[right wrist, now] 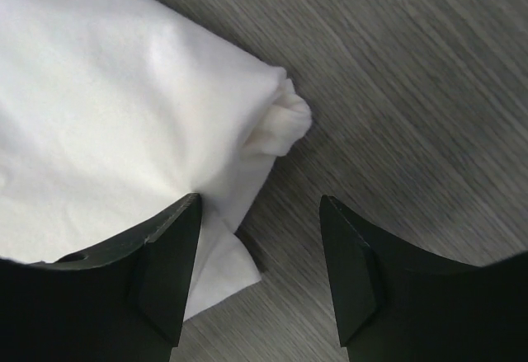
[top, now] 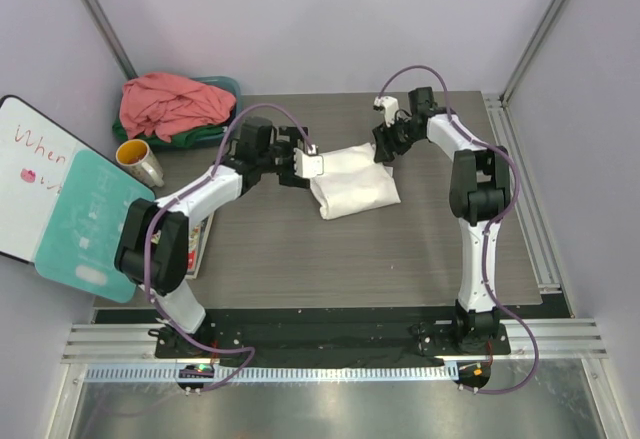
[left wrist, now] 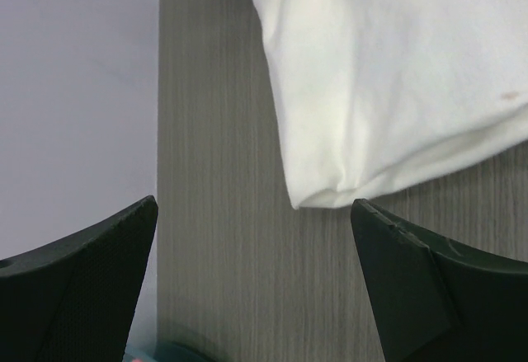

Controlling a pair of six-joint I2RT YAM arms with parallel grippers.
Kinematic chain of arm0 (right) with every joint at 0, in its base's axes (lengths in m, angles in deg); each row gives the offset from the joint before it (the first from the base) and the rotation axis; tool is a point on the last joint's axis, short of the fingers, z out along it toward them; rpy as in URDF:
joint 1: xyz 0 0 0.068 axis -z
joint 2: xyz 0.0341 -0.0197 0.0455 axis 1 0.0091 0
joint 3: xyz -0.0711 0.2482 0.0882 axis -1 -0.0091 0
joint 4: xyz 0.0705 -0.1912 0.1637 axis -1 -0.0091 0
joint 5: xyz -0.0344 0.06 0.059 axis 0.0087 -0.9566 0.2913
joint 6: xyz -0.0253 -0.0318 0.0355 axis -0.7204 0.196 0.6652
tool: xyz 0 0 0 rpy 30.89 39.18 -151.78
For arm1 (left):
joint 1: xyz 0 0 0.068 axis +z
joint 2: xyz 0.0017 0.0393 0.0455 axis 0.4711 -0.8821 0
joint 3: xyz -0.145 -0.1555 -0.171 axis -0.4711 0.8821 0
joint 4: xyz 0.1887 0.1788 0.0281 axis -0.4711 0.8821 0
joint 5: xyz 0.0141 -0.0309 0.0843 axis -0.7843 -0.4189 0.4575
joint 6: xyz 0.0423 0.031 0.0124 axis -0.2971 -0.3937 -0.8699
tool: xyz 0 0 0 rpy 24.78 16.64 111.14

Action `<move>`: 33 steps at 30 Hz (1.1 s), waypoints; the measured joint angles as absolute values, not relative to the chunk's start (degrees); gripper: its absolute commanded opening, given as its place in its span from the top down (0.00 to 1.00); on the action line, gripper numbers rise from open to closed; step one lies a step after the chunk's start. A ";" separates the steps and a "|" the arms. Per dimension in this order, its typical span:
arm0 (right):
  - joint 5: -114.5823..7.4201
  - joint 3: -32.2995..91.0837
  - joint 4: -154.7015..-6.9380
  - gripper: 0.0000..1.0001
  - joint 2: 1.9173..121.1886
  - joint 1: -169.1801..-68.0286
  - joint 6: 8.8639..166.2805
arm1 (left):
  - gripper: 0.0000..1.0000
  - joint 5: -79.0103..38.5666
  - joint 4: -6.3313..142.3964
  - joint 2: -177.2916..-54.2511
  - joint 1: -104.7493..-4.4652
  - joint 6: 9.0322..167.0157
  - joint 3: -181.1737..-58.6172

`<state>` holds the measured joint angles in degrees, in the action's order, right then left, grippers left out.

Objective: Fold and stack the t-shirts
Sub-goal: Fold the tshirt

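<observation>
The white t-shirt (top: 352,181) lies folded in the middle of the table. My left gripper (top: 303,164) is open at its left edge; in the left wrist view the shirt's corner (left wrist: 388,82) lies just beyond the empty gap (left wrist: 254,207). My right gripper (top: 384,147) is open at the shirt's upper right corner; the right wrist view shows a bunched corner of the cloth (right wrist: 124,123), with the left fingertip (right wrist: 177,238) over the cloth and nothing gripped (right wrist: 260,201). The salmon-pink t-shirt (top: 170,101) is heaped over the dark green t-shirt (top: 196,139) at the back left.
A teal basin (top: 228,86) holds the heaped shirts at the back left. A yellow-lined metal cup (top: 140,160) stands beside it. A whiteboard (top: 25,174) and a teal board (top: 92,224) lean at the left edge. The table (top: 400,249) has rails on the right.
</observation>
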<state>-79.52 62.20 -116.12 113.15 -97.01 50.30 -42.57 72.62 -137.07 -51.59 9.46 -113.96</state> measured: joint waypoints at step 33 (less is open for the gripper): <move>-91.68 58.03 -100.39 0.99 111.32 -99.21 58.50 | 1.00 -58.75 91.81 -150.49 -58.70 25.97 -135.14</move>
